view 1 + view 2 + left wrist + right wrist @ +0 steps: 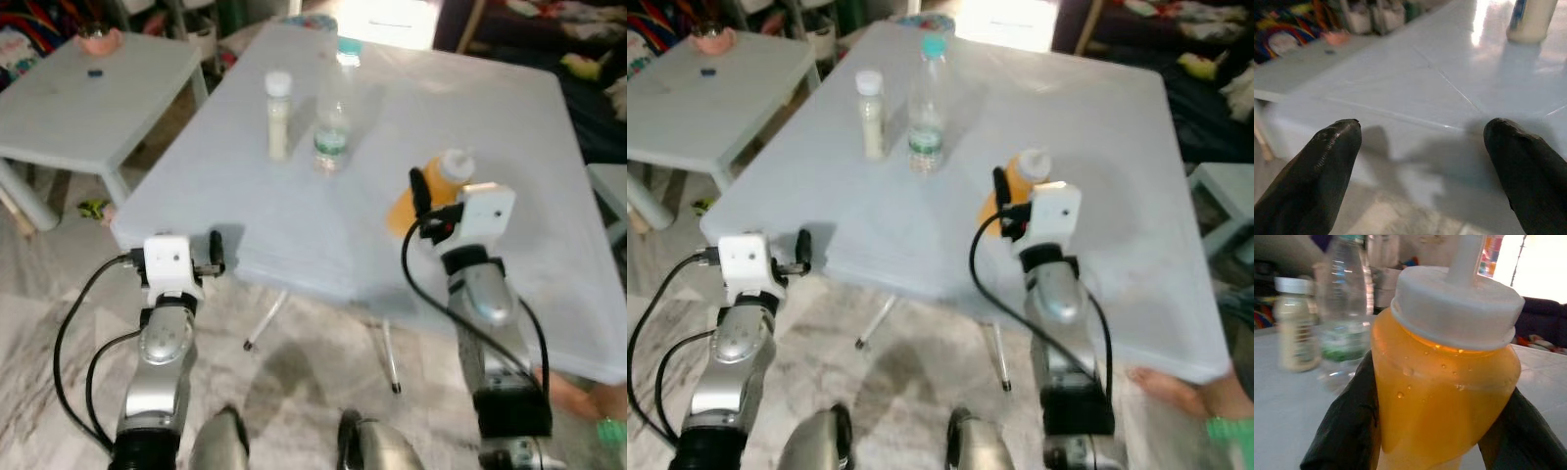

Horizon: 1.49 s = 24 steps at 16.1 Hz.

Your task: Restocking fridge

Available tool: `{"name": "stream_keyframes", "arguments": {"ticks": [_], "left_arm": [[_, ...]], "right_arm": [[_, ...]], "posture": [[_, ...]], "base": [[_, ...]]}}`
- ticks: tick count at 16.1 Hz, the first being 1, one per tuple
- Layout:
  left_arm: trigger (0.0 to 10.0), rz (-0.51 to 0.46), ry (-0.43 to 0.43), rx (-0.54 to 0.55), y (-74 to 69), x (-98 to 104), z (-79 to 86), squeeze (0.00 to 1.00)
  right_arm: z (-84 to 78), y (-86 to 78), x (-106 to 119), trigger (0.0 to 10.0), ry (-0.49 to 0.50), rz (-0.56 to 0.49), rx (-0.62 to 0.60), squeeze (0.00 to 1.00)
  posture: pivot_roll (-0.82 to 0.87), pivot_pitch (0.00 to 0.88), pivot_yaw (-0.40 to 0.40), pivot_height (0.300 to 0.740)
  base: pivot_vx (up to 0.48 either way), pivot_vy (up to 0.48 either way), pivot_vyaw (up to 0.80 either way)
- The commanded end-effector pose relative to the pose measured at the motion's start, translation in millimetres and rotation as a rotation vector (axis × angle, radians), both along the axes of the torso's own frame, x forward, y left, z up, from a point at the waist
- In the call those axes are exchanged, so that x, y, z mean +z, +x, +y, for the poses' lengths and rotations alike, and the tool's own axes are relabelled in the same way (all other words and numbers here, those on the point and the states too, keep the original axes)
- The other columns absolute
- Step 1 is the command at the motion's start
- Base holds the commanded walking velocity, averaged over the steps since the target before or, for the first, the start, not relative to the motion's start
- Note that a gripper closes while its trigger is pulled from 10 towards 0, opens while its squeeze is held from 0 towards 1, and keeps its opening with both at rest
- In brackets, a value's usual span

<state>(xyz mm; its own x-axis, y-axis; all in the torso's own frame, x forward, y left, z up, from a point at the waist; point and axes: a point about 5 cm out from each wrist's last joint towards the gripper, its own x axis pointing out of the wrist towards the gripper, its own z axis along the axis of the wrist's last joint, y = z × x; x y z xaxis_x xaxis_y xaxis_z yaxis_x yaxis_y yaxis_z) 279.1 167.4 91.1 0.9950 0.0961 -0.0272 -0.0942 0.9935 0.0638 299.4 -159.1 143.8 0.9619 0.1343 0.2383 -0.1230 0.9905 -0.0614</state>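
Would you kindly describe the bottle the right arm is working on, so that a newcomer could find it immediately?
Start at the large pale blue table in front of the robot. Above its right-hand part, nearer the robot than the other two bottles, is the orange bottle, held between the jaws of the right gripper. Its orange liquid and white nozzle cap distinguish it from the clear water bottle and the cream bottle.

A pale blue table and a lower side table stand on marbled grey floor.
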Motion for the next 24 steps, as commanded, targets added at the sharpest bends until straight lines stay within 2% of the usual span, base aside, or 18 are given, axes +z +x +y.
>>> {"name": "stream_keyframes", "arguments": {"ticks": [1, 4, 8, 12, 18, 20, 22, 24], "left_arm": [[10.0, 0.012, -0.007, 0.007, -2.0, -3.2, -0.7, 0.00], [10.0, -0.018, -0.029, 0.024, -0.7, 4.6, -2.4, 0.00], [10.0, 0.006, -0.029, 0.020, -4.9, -4.6, -5.2, 0.00], [10.0, 0.003, -0.030, 0.007, -2.5, -5.4, -12.2, 0.00], [10.0, 0.011, -0.039, -0.006, -5.2, -9.4, -14.1, 0.00], [10.0, 0.017, -0.038, -0.023, -5.3, -11.6, -19.3, 0.00], [10.0, 0.004, -0.058, 0.004, -6.6, -9.6, -14.5, 0.00], [10.0, 0.008, -0.036, -0.014, -9.1, -9.0, -11.7, 0.00]], "right_arm": [[4.9, 1.1, 0.2, 10.0, -0.023, 0.017, 0.027, 0.00], [11.4, 0.0, 4.1, 10.0, -0.019, 0.014, 0.038, 0.00], [31.6, -8.1, 1.0, 10.0, 0.016, 0.044, 0.114, 0.00], [41.5, -12.3, 1.6, 10.0, 0.012, 0.047, 0.180, 0.00], [45.4, -12.9, 0.2, 10.0, 0.010, 0.058, 0.197, 0.00], [46.8, -11.9, -3.9, 10.0, 0.022, 0.074, 0.197, 0.00], [49.4, -11.9, -2.6, 10.0, 0.019, 0.072, 0.217, 0.00], [45.6, -12.2, -5.4, 10.0, 0.004, 0.078, 0.218, 0.00]], "posture": [[0.01, 0.069, -0.012, 0.740], [0.02, 0.074, -0.025, 0.740], [0.01, 0.076, -0.029, 0.740], [0.01, 0.075, -0.037, 0.740], [0.00, 0.077, -0.032, 0.740], [0.01, 0.078, -0.048, 0.740], [0.02, 0.077, -0.052, 0.740], [0.02, 0.077, -0.050, 0.740]], "base": [[-0.296, 0.000, 0.00], [-0.286, 0.000, 0.00], [-0.269, 0.000, 0.78], [-0.068, 0.000, 0.80], [0.000, 0.000, 0.79], [0.000, 0.000, 0.79], [0.000, 0.000, 0.79], [0.000, 0.000, 0.79]]}}
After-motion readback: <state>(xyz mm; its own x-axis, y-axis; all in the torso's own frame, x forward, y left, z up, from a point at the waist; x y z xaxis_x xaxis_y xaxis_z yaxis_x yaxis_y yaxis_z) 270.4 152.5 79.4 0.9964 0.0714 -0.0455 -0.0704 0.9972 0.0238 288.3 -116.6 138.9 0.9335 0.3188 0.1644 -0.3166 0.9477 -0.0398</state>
